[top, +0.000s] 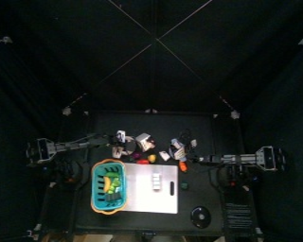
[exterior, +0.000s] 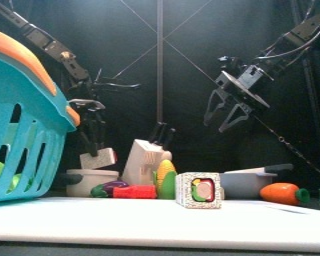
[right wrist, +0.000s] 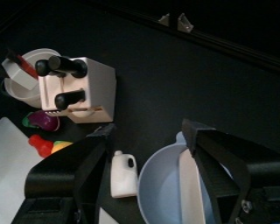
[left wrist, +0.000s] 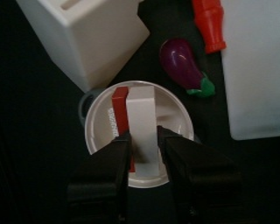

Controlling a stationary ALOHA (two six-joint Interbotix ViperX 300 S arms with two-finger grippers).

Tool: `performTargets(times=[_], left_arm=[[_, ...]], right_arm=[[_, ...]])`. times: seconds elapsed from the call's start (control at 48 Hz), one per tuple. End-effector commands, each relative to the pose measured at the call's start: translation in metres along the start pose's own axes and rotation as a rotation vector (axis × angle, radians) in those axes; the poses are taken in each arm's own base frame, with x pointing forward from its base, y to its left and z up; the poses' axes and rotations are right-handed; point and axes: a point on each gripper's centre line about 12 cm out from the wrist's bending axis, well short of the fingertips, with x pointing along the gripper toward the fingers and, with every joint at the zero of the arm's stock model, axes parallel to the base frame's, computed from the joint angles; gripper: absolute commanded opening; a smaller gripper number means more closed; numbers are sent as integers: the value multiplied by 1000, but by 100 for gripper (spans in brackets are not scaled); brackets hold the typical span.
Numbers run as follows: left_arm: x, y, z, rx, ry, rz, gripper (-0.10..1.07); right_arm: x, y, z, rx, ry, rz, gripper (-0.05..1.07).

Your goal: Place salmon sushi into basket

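Note:
A white block with a red-orange strip along one side, the salmon sushi (left wrist: 136, 112), is just above a round white pot. My left gripper (left wrist: 143, 144) has its jaws closed on the piece. It shows at the table's back left in the top view (top: 117, 144). The teal basket (top: 107, 183) stands at the front left, large in the front view (exterior: 23, 125). My right gripper (exterior: 236, 103) is open and empty, high over the right side.
A white board (top: 155, 181) lies right of the basket, with a square sushi roll (exterior: 199, 190) standing on it. A knife block (right wrist: 78, 87), a purple eggplant (left wrist: 185, 64), a white bottle (right wrist: 125, 173), a grey bowl (right wrist: 166, 188) and a carrot (exterior: 280, 193) crowd the back.

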Motion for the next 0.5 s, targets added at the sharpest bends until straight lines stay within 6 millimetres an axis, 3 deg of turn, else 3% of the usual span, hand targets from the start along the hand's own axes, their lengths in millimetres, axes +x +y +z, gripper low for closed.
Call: performTargets(times=[0.0,0.271,0.479], left_arm=[[-16,3,10,-37,-68,17,60],[-55,-1,20,-175,-260,37,60],[-80,-23,10,-240,-358,9,60]], right_arm=[[-5,1,7,9,-20,12,94],[-7,-1,5,9,-20,12,94],[-6,-4,3,8,-14,4,94]])
